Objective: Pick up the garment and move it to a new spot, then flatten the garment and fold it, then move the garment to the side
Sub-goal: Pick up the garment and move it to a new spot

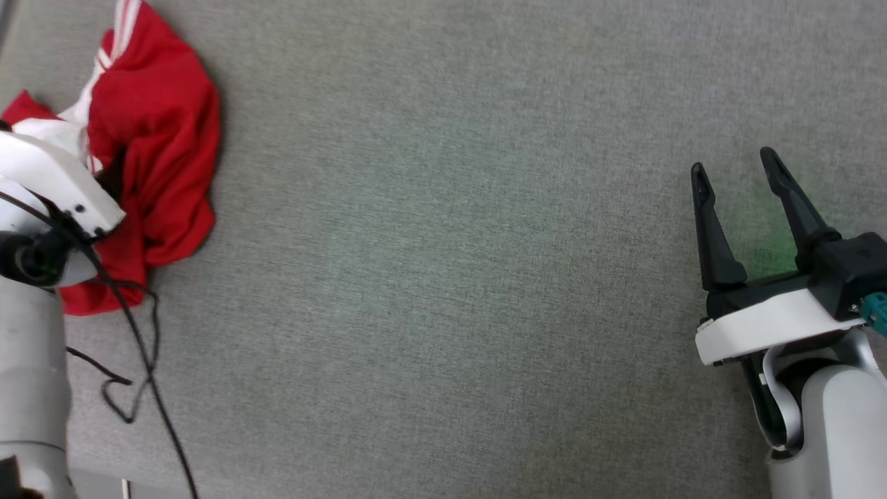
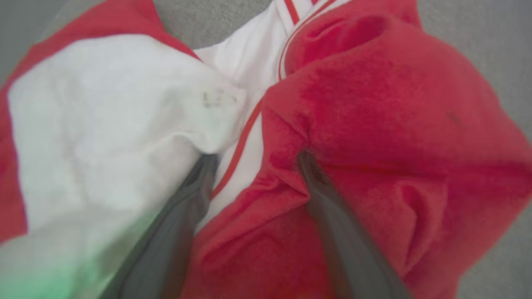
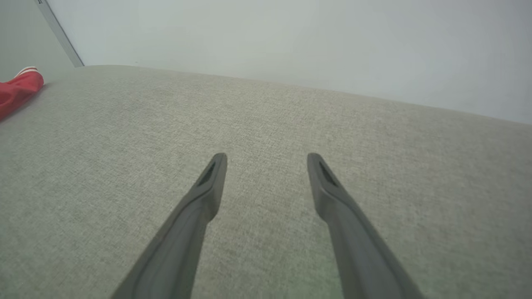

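Note:
The garment (image 1: 159, 118) is a crumpled red shirt with white sleeves and red-white striped trim, heaped at the far left of the grey surface. My left arm's white wrist (image 1: 52, 184) hangs over its left part and hides the fingers in the head view. In the left wrist view, my left gripper (image 2: 255, 158) is open, its two dark fingertips pushed into the garment (image 2: 374, 104) with a red and white fold between them. My right gripper (image 1: 734, 163) stands open far to the right, above bare cloth surface (image 3: 267, 158). A corner of the garment (image 3: 16, 89) lies far off to its left.
The grey fabric-covered surface (image 1: 450, 277) stretches wide between the two arms. A loose black cable (image 1: 138, 346) trails from my left arm across the surface at the lower left. A pale wall (image 3: 291, 41) rises behind the surface's far edge.

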### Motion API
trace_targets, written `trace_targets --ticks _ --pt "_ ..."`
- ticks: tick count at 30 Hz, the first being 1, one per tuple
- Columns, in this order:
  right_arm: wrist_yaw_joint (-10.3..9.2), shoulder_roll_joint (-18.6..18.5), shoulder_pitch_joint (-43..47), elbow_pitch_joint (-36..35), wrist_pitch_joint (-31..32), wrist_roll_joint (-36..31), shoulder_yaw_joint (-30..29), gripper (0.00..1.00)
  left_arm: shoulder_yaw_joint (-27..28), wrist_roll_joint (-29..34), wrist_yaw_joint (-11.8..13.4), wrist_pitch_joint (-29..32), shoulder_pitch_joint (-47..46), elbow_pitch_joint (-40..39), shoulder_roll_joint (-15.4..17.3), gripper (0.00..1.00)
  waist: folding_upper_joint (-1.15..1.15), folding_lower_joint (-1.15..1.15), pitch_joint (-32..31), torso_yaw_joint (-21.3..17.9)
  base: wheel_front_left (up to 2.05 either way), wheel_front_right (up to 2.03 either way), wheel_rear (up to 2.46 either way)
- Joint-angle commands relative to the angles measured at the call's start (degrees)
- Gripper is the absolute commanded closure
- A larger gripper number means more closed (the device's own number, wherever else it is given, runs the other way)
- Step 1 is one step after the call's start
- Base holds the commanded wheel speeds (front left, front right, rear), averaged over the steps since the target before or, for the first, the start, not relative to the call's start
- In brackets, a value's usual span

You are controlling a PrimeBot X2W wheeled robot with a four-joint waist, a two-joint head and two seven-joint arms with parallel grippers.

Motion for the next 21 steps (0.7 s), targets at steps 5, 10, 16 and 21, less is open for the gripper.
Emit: trace_targets --ticks 5,10,16,21 --pt "-0.04 -0.3 -1.7 0.3 -0.5 0.1 0.2 0.00 -2.7 0.9 0.3 8.0 1.7 6.1 -0.6 0.00 0.00 -0.01 2.2 -1.2 0.00 0.00 0.00" --pt "-0.04 -0.2 -2.3 0.5 -0.6 0.2 0.0 0.00 -3.6 1.2 0.6 7.7 2.2 7.0 -1.0 1.00 0.00 -0.01 1.4 -1.0 0.00 0.00 0.00" --pt "-0.04 -0.1 -0.7 1.5 -1.5 0.4 -0.8 0.00 -3.7 4.1 3.4 -3.6 0.9 4.3 1.1 1.00 0.00 -0.01 -2.9 -0.1 0.00 0.00 0.00" --pt "-0.05 0.1 1.8 3.1 -2.2 0.7 -1.7 0.00 -4.4 5.6 3.3 -14.5 1.0 1.9 0.3 1.00 0.00 -0.01 -8.7 1.1 0.00 0.00 0.00"
